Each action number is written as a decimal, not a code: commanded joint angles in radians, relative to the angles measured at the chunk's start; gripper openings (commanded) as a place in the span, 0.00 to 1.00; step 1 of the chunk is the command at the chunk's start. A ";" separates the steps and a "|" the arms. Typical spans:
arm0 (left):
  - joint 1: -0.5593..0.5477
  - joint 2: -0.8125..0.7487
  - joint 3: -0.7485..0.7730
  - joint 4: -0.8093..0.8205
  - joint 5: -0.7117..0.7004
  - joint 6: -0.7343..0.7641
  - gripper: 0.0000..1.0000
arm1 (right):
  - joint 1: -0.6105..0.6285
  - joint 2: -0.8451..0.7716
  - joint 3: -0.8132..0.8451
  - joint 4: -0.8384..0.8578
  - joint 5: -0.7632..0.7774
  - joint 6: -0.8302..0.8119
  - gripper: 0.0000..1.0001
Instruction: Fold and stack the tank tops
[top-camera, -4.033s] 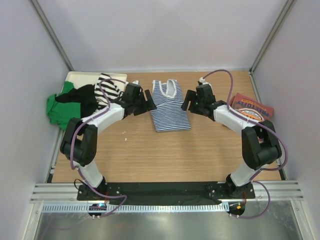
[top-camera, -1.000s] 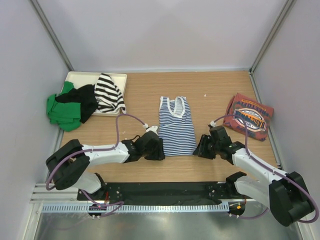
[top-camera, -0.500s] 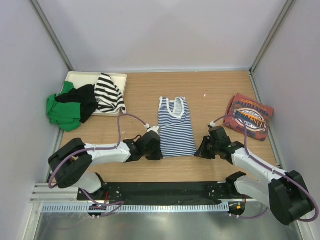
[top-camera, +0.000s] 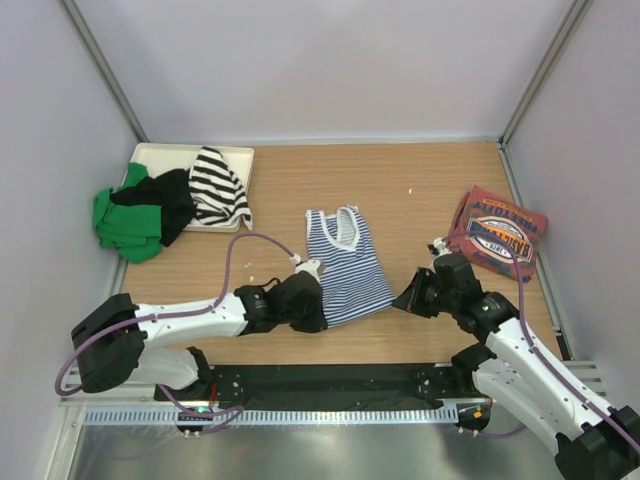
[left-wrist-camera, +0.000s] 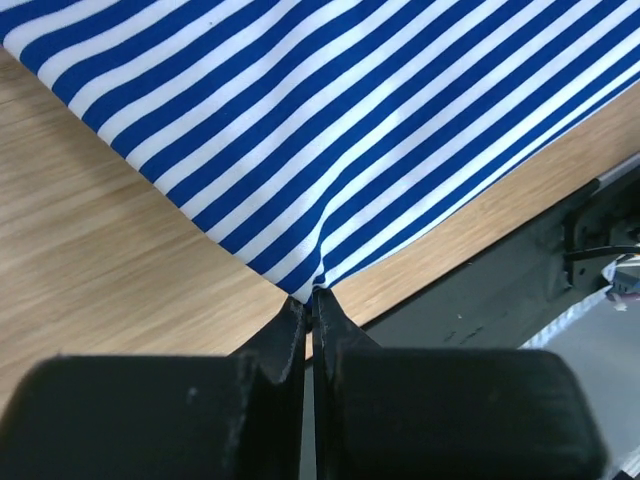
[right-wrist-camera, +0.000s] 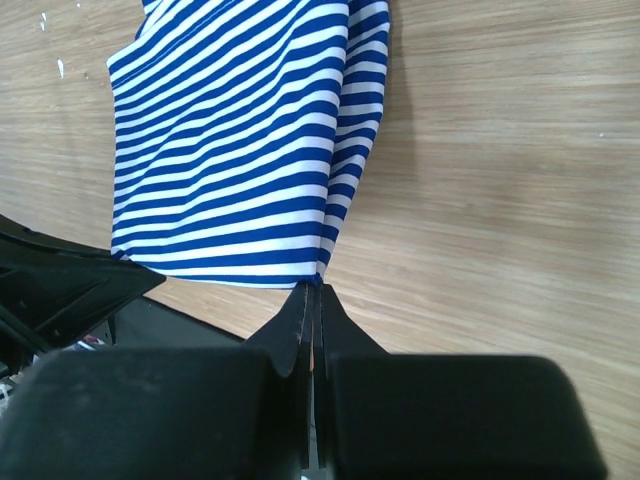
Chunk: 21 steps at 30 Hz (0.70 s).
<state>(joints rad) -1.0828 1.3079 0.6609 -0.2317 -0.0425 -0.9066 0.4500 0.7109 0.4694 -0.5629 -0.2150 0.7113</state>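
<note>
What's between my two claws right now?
Only the striped tank top. Its bottom hem runs from the left claw to the right claw, each shut on a corner. The top view shows this.

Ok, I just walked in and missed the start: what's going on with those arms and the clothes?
Two robot arms are handling a striped tank top spread on the table. The left claw is shut on its near left hem corner and the right claw on its near right corner. The top lies slightly skewed and is not yet folded. A brick-red tank top sits by the right edge. A heap of clothes waits on and beside a tray at the far left.
</note>
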 joint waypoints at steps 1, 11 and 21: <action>-0.040 -0.036 0.052 -0.040 0.013 -0.043 0.00 | 0.001 -0.042 0.058 -0.077 0.035 0.005 0.01; -0.126 0.071 0.095 0.002 0.001 -0.107 0.01 | 0.003 -0.082 0.052 -0.072 0.129 0.056 0.10; -0.195 0.225 0.074 0.167 -0.008 -0.207 0.00 | 0.001 -0.172 -0.149 0.001 0.048 0.224 0.60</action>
<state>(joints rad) -1.2610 1.5345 0.7307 -0.1558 -0.0406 -1.0698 0.4496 0.5636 0.3519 -0.6003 -0.1341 0.8593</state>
